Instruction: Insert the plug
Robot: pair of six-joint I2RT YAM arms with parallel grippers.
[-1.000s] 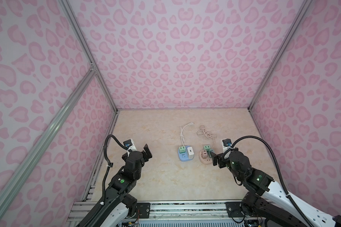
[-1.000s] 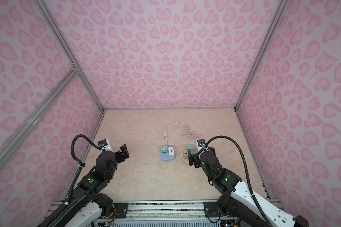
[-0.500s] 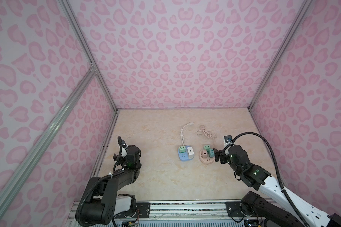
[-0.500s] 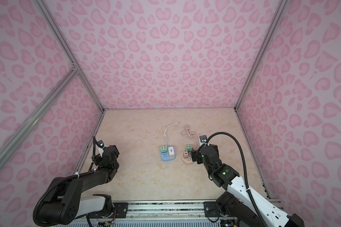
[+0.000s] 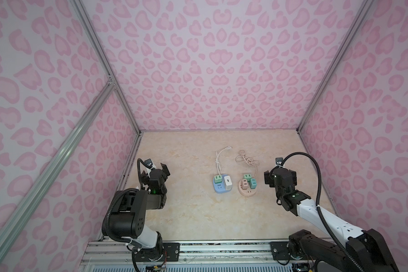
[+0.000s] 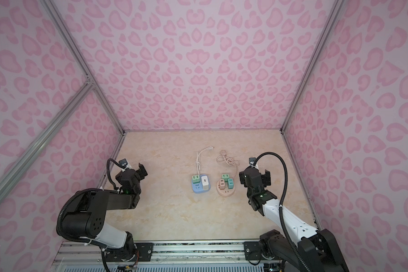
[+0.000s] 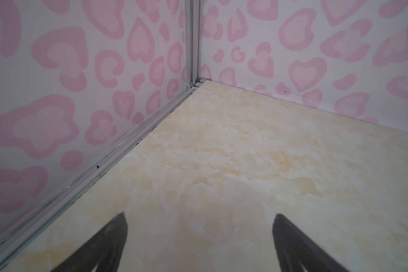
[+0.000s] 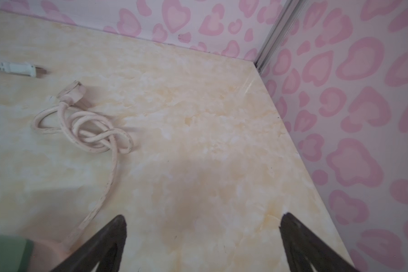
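Backing away cleanly is, by my reading, what this step calls for: no loose adapter lies on the worktop (image 5: pixel 193 212), and every adapter looks seated.

At the left of a top view the left hand (image 5: pixel 157 170) hovers with its jaws spread and nothing between them. It is close to the metal rail (image 5: pixel 130 164) at the foot of the left wall, and its wrist view shows only bare surface and the corner. It has little room toward that wall and plenty toward the centre.

In the middle sits the blue power strip (image 5: pixel 219 188). It carries a green adapter (image 5: pixel 218 179) and a white adapter (image 5: pixel 227 181) side by side, and its white cord (image 5: pixel 218 160) trails toward the top of the frame.

Just beside it on the right is the round pink strip (image 5: pixel 246 192), with a cluster of three adapters (image 5: pixel 247 181) on top and a knotted pink cord (image 5: pixel 246 161) behind. Whether each adapter is pressed fully home is too small to tell.

The right hand (image 5: pixel 280 179) hangs just right of the pink strip, apart from it, with its jaws wide and empty. Any move there should rise first rather than sweep sideways, so that a finger does not catch the teal adapter (image 5: pixel 253 183) or the cord loop.

Further right, open worktop runs to the right wall (image 5: pixel 335 164). The lower centre of the frame is bare as well.
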